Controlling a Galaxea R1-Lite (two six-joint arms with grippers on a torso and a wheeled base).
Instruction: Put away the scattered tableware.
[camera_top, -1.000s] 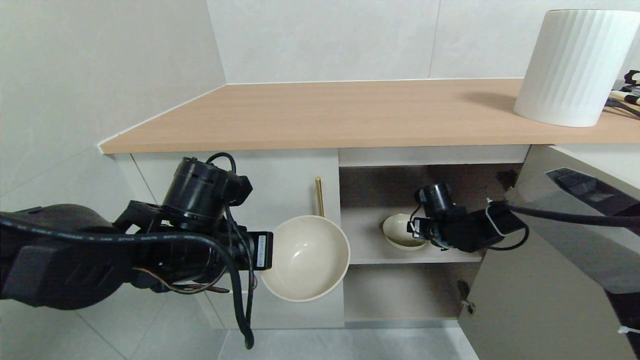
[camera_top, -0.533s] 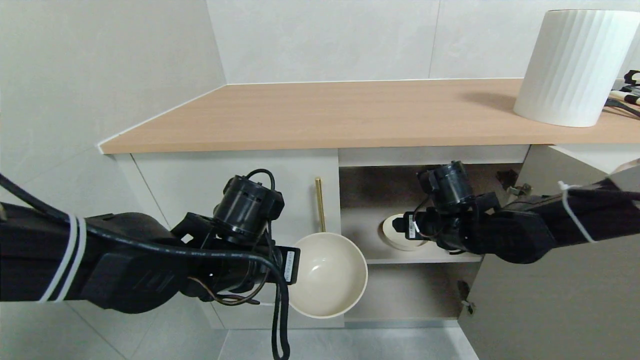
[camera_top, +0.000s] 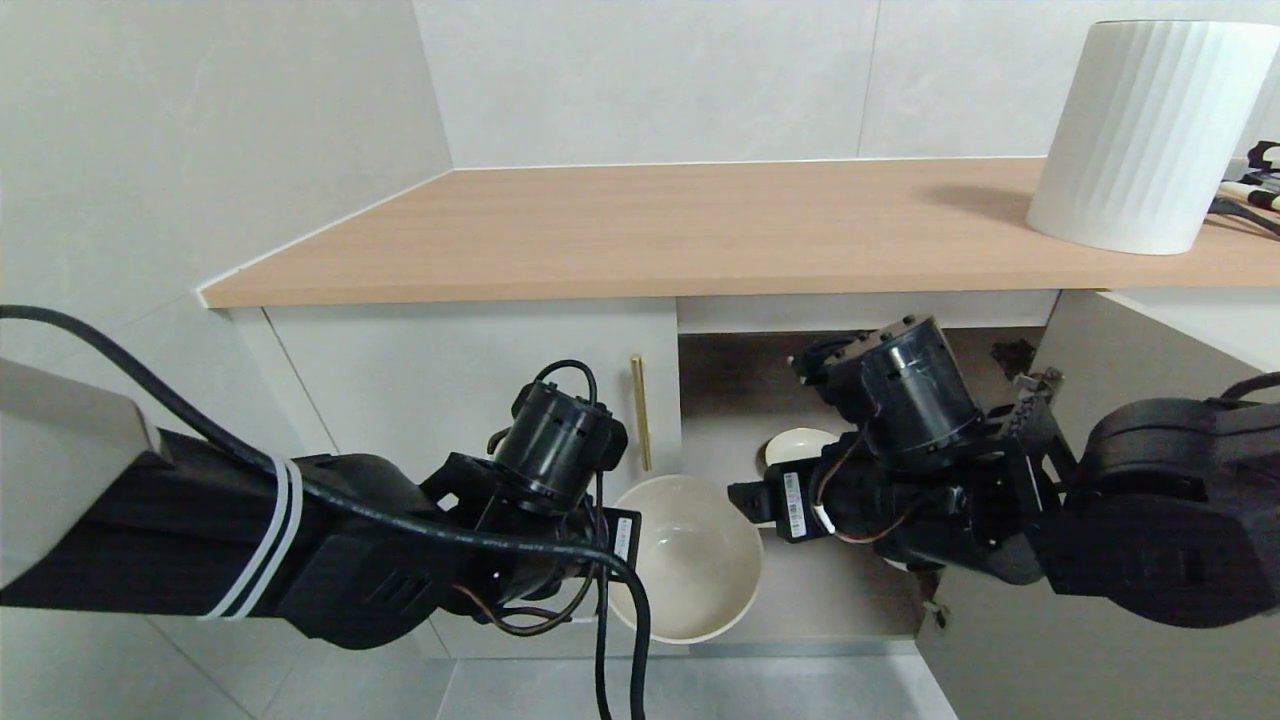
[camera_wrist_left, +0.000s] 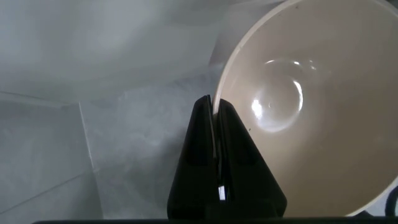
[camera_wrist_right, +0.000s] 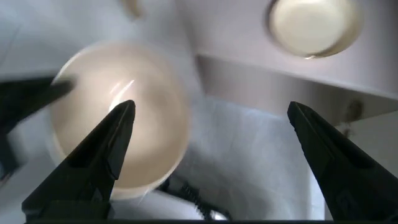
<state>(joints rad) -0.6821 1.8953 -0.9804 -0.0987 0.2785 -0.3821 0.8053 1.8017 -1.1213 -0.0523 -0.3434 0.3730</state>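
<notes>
Left arm (camera_top: 330, 560): matte black, two white bands (camera_top: 258, 535), looped black cable (camera_top: 560, 545), cylindrical wrist housing (camera_top: 555, 445). Right arm (camera_top: 1150, 540): matte black, matching housing (camera_top: 915, 385), thin coloured wires (camera_top: 850, 510), white label (camera_top: 792, 505).

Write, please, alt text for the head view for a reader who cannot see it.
The left gripper holds a cream bowl by its rim before an open cabinet under a wooden counter. The open right gripper hovers beside it, before a shelf bearing a smaller bowl.
</notes>
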